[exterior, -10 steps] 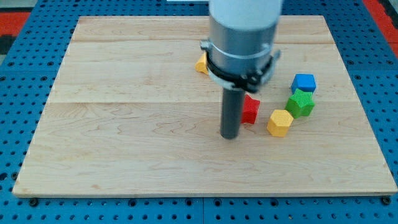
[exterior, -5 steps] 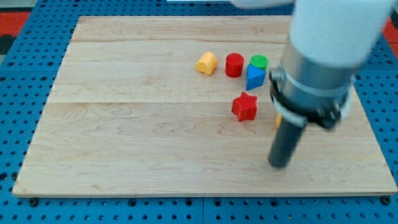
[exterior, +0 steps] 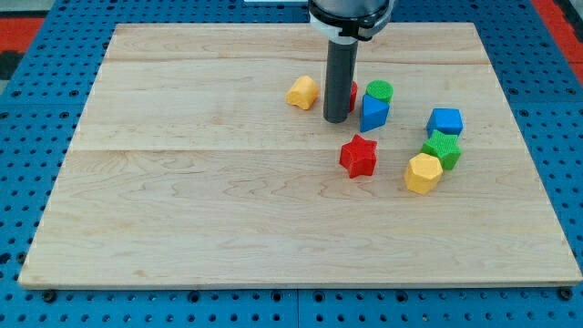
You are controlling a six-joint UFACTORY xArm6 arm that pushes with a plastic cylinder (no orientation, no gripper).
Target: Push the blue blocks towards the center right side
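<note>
Camera view, arm: the rod drops straight down from the view's top, a dark smooth cylinder under a grey collar, and my tip (exterior: 336, 119) is planted on the tabletop (exterior: 182, 200) in the upper middle.
Tip position: it sits between the yellow block (exterior: 302, 92) on the view's left and the blue wedge-like block (exterior: 373, 112) on the view's right, near both, and I can't tell if it touches either.
Fingers: there are none here, only the bare rod, so nothing is gripped.
Red cylinder (exterior: 352, 93): mostly hidden behind the rod, just a sliver showing at its right edge.
Green cylinder (exterior: 380, 90): round top, tucked right behind the blue wedge-like block, apparently touching it.
Blue cube (exterior: 445, 121): squarish, matte, over on the view's right, well apart from the tip.
Green ridged block (exterior: 442, 148): just below the blue cube, star-shaped top face.
Yellow hexagonal block (exterior: 424, 172): faceted, pressed against the green ridged block's lower left.
Red star block (exterior: 359, 155): pointed outline, alone below the tip, toward the view's bottom.
Tabletop: pale wooden planks with visible grain and seams, resting on a blue perforated base (exterior: 36, 137).
</note>
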